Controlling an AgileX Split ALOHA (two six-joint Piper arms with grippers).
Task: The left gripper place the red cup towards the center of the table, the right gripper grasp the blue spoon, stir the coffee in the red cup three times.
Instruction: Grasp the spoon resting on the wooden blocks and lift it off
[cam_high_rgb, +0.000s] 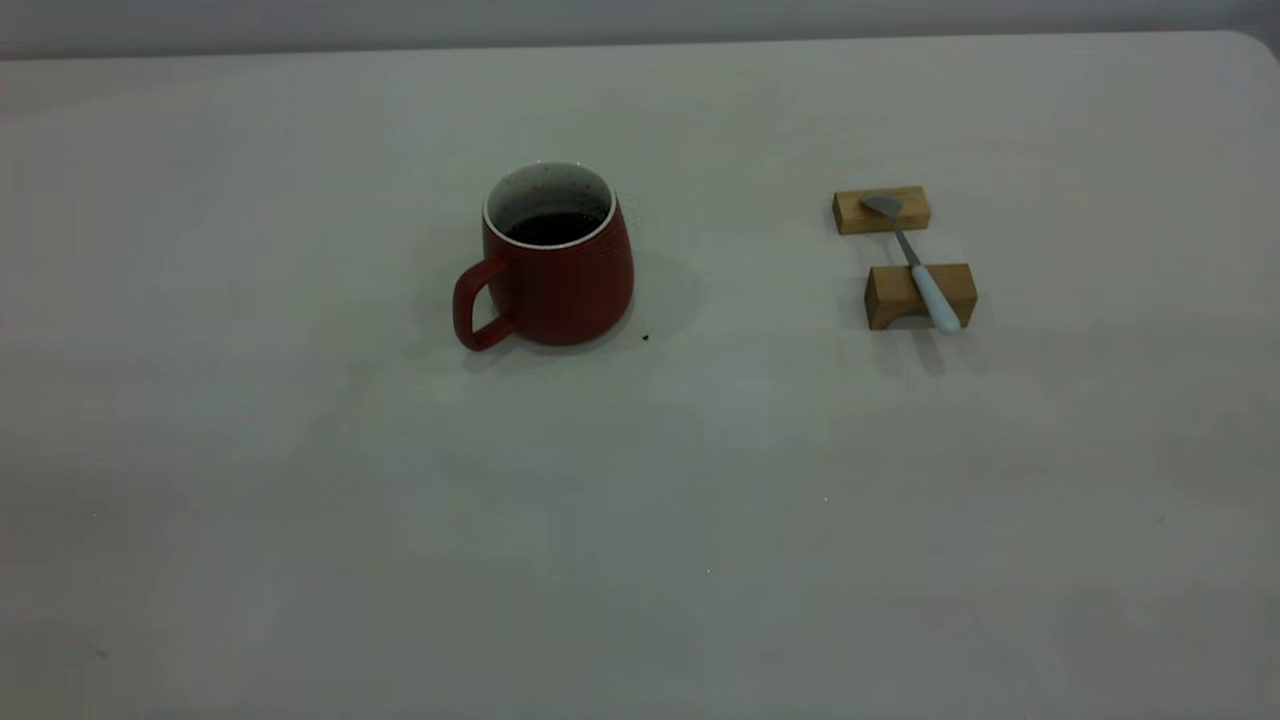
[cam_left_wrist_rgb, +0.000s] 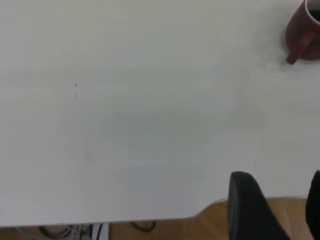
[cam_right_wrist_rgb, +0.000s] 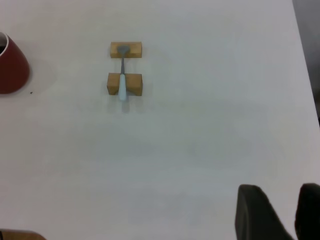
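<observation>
The red cup (cam_high_rgb: 560, 270) stands upright on the table (cam_high_rgb: 700, 520), left of the middle, its handle turned to the near left. Dark coffee (cam_high_rgb: 552, 227) fills the bottom of it. The blue spoon (cam_high_rgb: 915, 265) lies to the right across two blocks, bowl on the far one, pale handle on the near one. Neither arm shows in the exterior view. In the left wrist view my left gripper (cam_left_wrist_rgb: 279, 176) hangs open over the table's edge, far from the cup (cam_left_wrist_rgb: 302, 30). My right gripper (cam_right_wrist_rgb: 280, 187) is open, well away from the spoon (cam_right_wrist_rgb: 122, 75) and the cup (cam_right_wrist_rgb: 10, 65).
Two tan wooden blocks (cam_high_rgb: 882, 210) (cam_high_rgb: 920, 295) carry the spoon. A small dark speck (cam_high_rgb: 645, 338) lies beside the cup. The table's rounded corner is at the far right. Below the table edge the left wrist view shows wooden floor (cam_left_wrist_rgb: 210, 222) and cables (cam_left_wrist_rgb: 75, 231).
</observation>
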